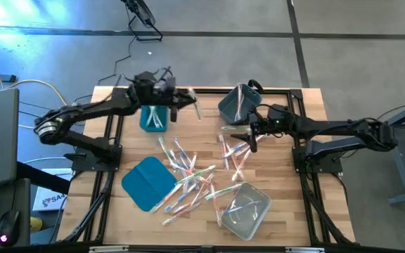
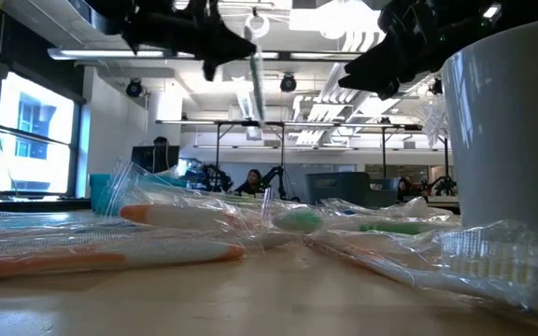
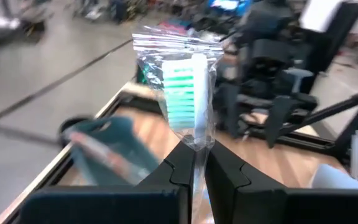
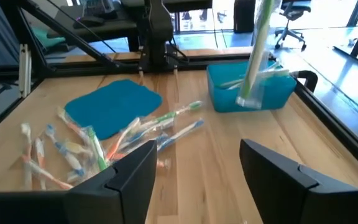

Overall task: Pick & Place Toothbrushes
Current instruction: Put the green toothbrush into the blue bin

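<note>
A wrapped green toothbrush (image 3: 190, 87) is pinched between the jaws of the left gripper (image 1: 188, 98), in the air just beside the teal bin (image 1: 153, 118) near the far edge of the table (image 1: 287, 211). Most of the other toothbrushes (image 1: 188, 176) lie scattered at the table's middle. The right gripper (image 1: 250, 137) hovers over them with jaws spread and empty.
</note>
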Available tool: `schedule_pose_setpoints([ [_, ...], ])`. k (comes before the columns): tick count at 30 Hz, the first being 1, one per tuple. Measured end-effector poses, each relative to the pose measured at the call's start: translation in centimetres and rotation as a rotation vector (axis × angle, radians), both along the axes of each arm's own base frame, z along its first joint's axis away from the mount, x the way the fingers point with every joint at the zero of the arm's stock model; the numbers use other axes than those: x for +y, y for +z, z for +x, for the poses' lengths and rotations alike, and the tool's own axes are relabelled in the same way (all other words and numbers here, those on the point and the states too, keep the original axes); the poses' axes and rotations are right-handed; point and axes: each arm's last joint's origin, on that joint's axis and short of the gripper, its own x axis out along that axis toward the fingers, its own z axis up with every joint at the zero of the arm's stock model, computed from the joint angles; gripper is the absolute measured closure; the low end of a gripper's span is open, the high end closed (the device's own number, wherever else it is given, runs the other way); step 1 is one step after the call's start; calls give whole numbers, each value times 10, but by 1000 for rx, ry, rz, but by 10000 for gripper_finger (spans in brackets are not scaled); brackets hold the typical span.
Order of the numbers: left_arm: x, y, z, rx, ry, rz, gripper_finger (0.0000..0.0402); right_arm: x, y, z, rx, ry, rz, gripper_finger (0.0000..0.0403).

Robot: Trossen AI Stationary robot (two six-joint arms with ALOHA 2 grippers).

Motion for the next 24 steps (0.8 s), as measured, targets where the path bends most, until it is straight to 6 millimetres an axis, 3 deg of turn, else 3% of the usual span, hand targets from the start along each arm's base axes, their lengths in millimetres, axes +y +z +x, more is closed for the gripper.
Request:
schedule_pose_setpoints([
  [10,14,10,-57,118,202,-153,382,-2,-2,1,11,-61,-14,179],
  [24,32,-18,-95,413,627,-337,382,-3,-3,1,28,-106,-23,179],
])
